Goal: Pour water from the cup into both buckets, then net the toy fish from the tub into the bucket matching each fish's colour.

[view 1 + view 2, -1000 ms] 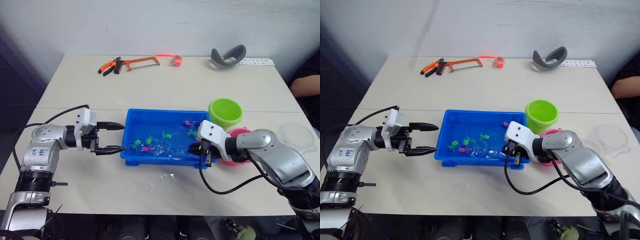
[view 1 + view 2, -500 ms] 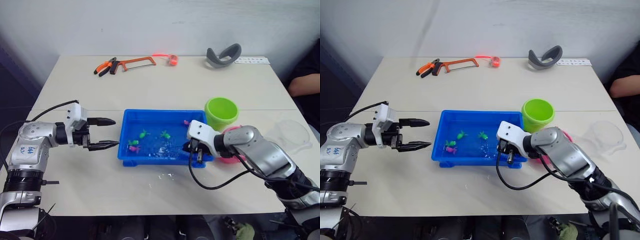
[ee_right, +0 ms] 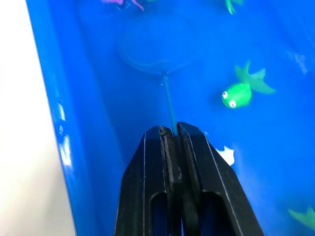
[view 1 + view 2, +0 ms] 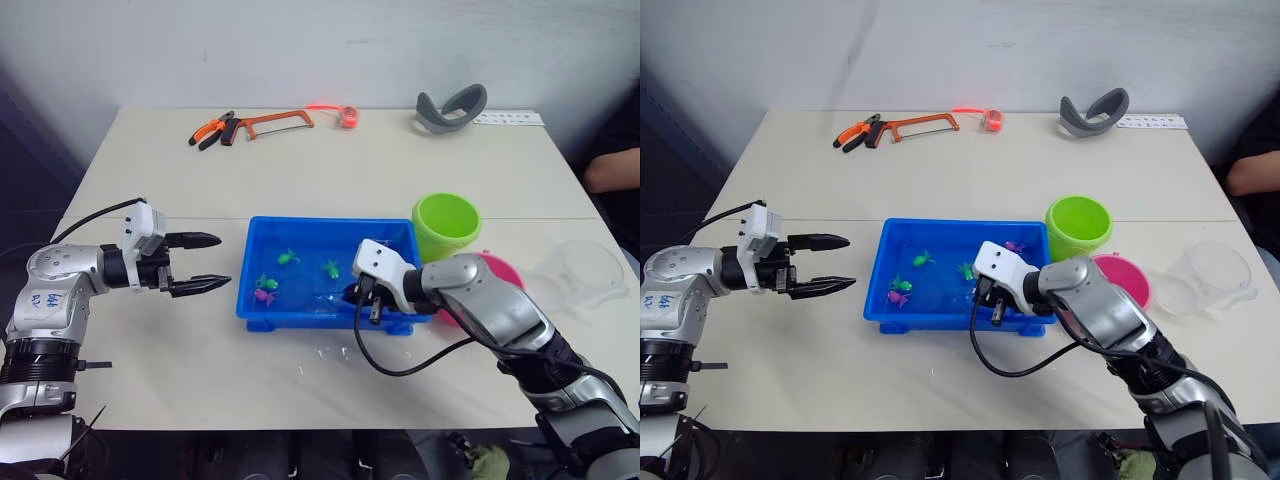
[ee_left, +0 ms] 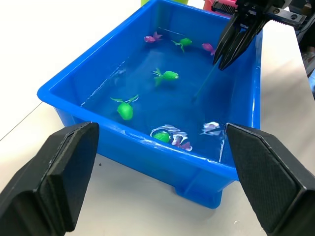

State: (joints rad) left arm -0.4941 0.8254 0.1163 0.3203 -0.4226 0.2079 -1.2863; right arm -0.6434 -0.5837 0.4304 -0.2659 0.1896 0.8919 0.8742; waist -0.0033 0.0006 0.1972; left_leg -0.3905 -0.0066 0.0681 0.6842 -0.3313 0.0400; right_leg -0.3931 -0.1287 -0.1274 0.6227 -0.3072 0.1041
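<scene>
Fish [image 5: 167, 75] in tub [image 4: 262, 307]: four green, three pink (afloat); right jaws clamp net [image 3: 167, 101], left apart.

Silver-grey arms with white wrist blocks, black cables looping from each, blue handwritten marks on the left forearm, and slim black two-fingered tools.

Two buckets are seen on the table, one lime green [image 4: 447, 225] and one pink [image 4: 492, 281], beside one blue tub [image 4: 262, 311] and one clear cup [image 4: 579, 274]. In the tub, several toy fish are counted in the left wrist view: about four green [image 5: 167, 75] and about three pink [image 5: 150, 38]. One net [image 3: 156, 55] is seen in the water, and two grippers are present, left [image 4: 209, 263] and right [image 4: 364, 299].
</scene>
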